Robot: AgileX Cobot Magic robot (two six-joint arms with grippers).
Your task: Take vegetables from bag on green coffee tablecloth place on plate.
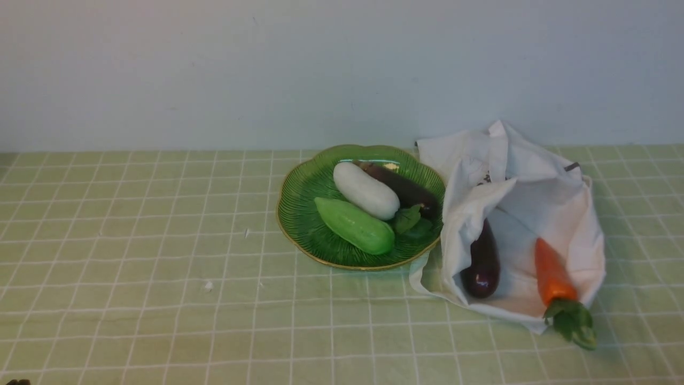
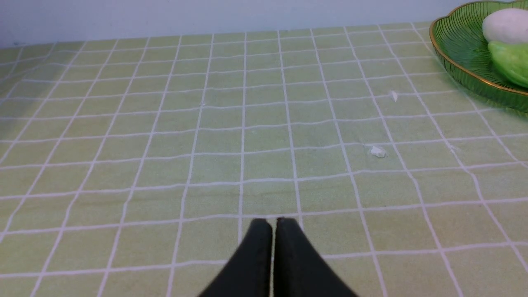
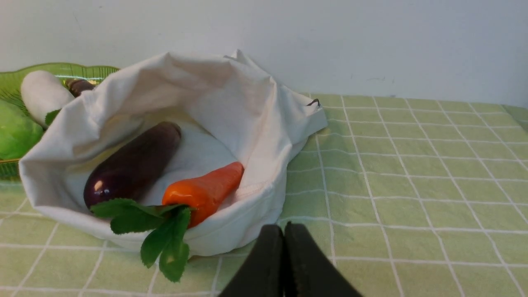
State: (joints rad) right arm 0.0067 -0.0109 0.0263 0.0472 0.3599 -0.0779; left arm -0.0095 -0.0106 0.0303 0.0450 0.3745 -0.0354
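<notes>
Tablecloth (image 1: 133,256): three plated vegetables (image 1: 366,190), two bagged.

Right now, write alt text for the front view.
A green plate holding a white radish, a green vegetable and a dark eggplant sits on a checked green tablecloth. Beside it, an open white bag holds another eggplant and a carrot.

Radish (image 1: 366,190), eggplant (image 1: 403,188) on plate (image 1: 304,214), eggplant (image 1: 482,262), carrot (image 1: 553,278) in bag (image 1: 534,176)
</notes>
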